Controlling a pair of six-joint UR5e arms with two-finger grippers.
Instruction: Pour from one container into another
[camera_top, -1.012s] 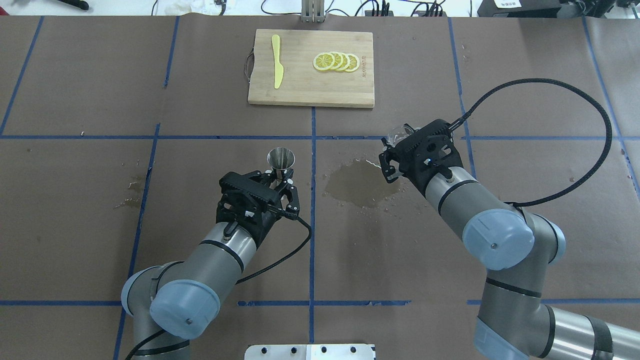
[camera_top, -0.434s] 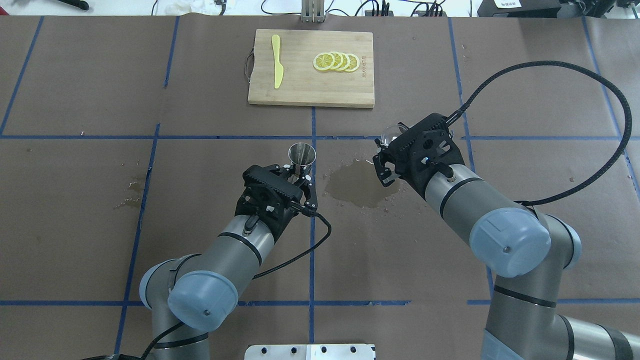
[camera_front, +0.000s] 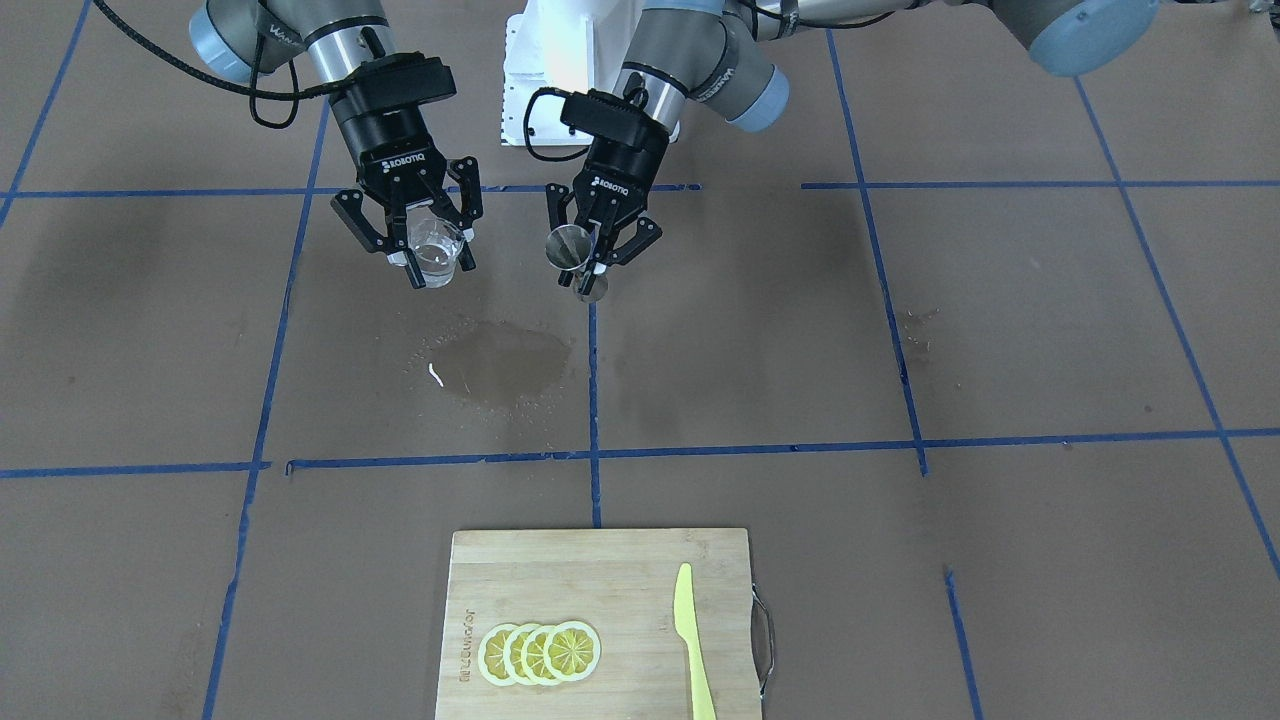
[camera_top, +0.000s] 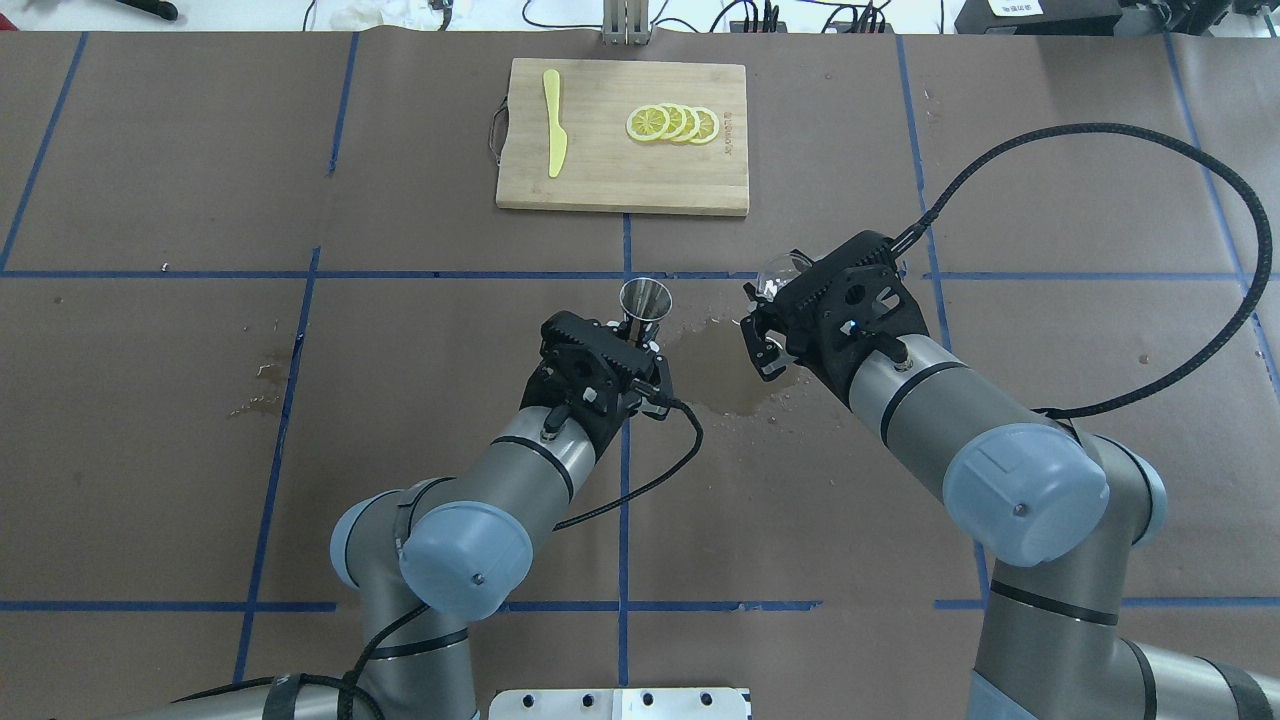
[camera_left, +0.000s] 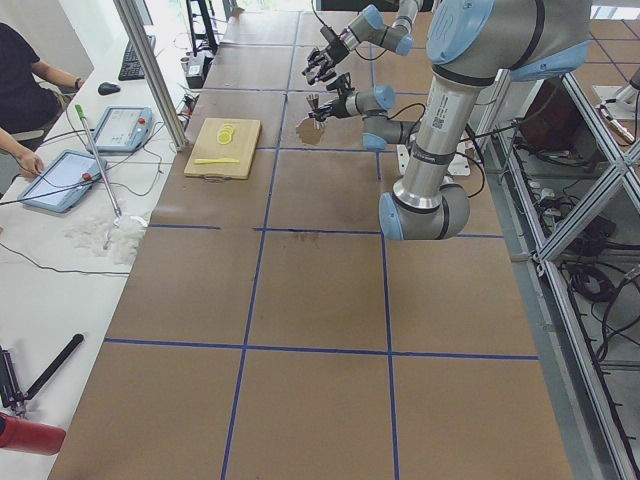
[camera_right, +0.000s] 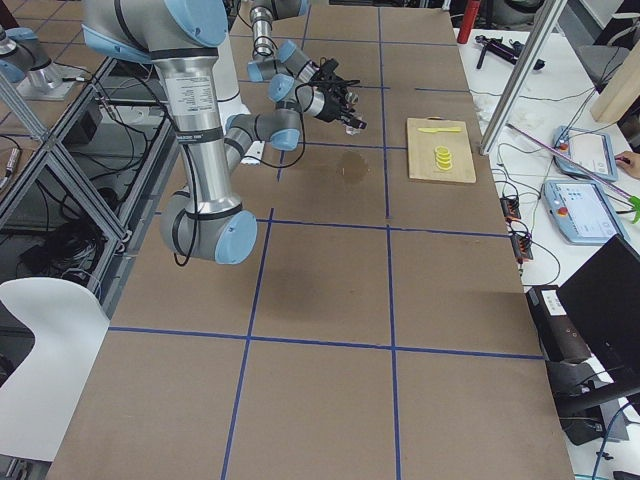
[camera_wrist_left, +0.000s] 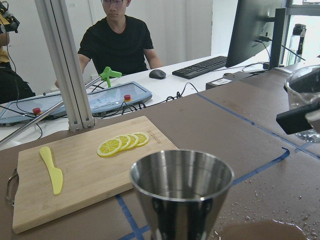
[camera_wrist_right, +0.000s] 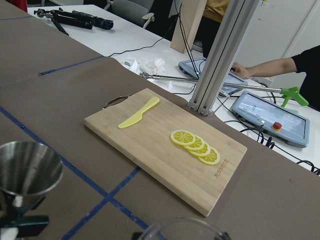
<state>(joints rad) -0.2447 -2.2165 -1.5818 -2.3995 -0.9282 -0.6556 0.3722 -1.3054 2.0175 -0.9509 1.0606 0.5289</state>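
My left gripper (camera_top: 640, 338) is shut on the waist of the steel jigger (camera_top: 644, 298), which it holds upright above the table; the jigger (camera_wrist_left: 182, 192) stands at the bottom middle of the left wrist view. To its right, my right gripper (camera_top: 772, 295) is shut on the clear glass cup (camera_top: 778, 270), also lifted off the table. In the front-facing view the glass cup (camera_front: 432, 255) and the jigger (camera_front: 572, 248) hang side by side with a small gap between them. From the right wrist, the jigger (camera_wrist_right: 27, 167) is at lower left and the cup's rim (camera_wrist_right: 180, 231) at the bottom edge.
A dark wet patch (camera_top: 725, 365) lies on the brown paper under and between the grippers. At the far side of the table a wooden cutting board (camera_top: 600, 185) carries a yellow knife (camera_top: 553, 120) and lemon slices (camera_top: 672, 123). Operators sit beyond the table.
My left arm has carried the jigger to the right and forward, close to the glass cup. The right gripper has shifted slightly left with the cup.
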